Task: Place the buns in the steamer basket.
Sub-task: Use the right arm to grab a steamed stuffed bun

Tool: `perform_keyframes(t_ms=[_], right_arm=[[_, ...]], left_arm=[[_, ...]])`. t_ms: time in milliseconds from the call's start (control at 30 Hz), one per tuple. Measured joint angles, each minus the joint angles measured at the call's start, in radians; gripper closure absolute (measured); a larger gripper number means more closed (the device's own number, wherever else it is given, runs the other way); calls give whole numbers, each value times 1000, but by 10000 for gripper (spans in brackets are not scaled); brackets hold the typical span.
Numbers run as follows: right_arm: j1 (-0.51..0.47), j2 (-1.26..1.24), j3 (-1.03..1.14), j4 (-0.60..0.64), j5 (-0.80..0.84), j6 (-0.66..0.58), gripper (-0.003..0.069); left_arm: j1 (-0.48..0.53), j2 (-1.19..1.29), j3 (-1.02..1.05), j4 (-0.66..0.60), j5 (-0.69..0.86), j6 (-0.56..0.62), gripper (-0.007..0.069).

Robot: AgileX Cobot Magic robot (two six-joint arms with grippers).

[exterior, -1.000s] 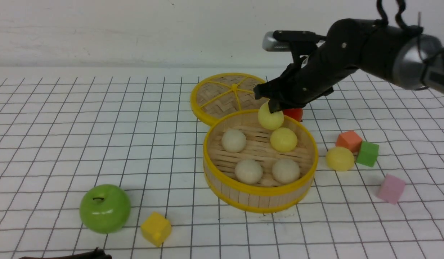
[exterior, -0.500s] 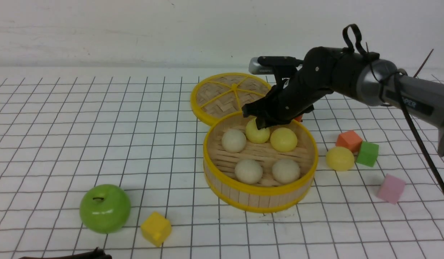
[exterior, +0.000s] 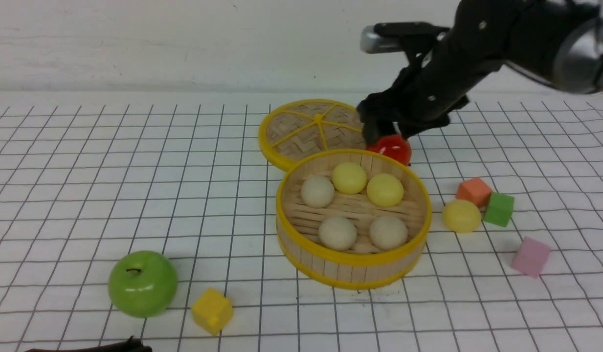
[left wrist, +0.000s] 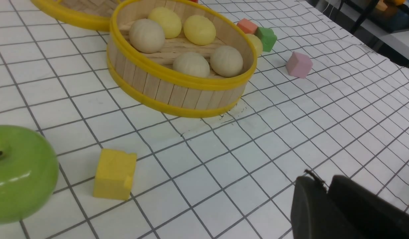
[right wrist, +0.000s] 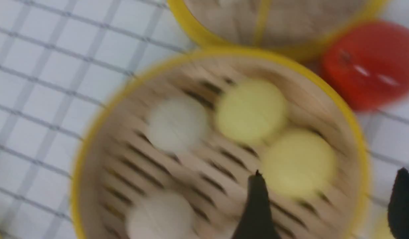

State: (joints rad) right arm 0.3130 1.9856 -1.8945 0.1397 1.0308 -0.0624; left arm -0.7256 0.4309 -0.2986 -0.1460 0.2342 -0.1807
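R gripper (exterior: 385,133) hangs above basket's (exterior: 352,259) far rim, jaws spread & empty, high prob. to clear the wall — five buns (exterior: 349,178) sit inside, 6th bun (exterior: 461,215) out by the cubes (exterior: 499,209), R side — L gripper (left wrist: 323,182) parked well above the table, jaws pressed together.

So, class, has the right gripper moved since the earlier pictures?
Yes. The right gripper has lifted out of the steamer basket and drawn back past its far rim, now above the red ball, leaving a yellow bun inside.
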Motion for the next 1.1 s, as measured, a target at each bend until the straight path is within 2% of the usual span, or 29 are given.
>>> perform_keyframes(t_ms=[67, 100, 167, 267, 367, 633, 1100], right_arm=[[-38, -17, 31, -56, 87, 31, 232], [-42, -17, 36, -56, 92, 35, 232], [-97, -14, 112, -77, 117, 81, 317], [-156, 3, 202, -38, 74, 103, 417], [-183, 12, 241, 3, 22, 104, 449], [-189, 70, 250, 12, -151, 104, 394], [-192, 118, 250, 4, -206, 108, 391]], left_arm=[[0, 0, 0, 0, 0, 0, 554], [0, 0, 0, 0, 0, 0, 554], [0, 0, 0, 0, 0, 0, 554], [0, 0, 0, 0, 0, 0, 554], [0, 0, 0, 0, 0, 0, 554], [0, 0, 0, 0, 0, 0, 554], [0, 0, 0, 0, 0, 0, 543]])
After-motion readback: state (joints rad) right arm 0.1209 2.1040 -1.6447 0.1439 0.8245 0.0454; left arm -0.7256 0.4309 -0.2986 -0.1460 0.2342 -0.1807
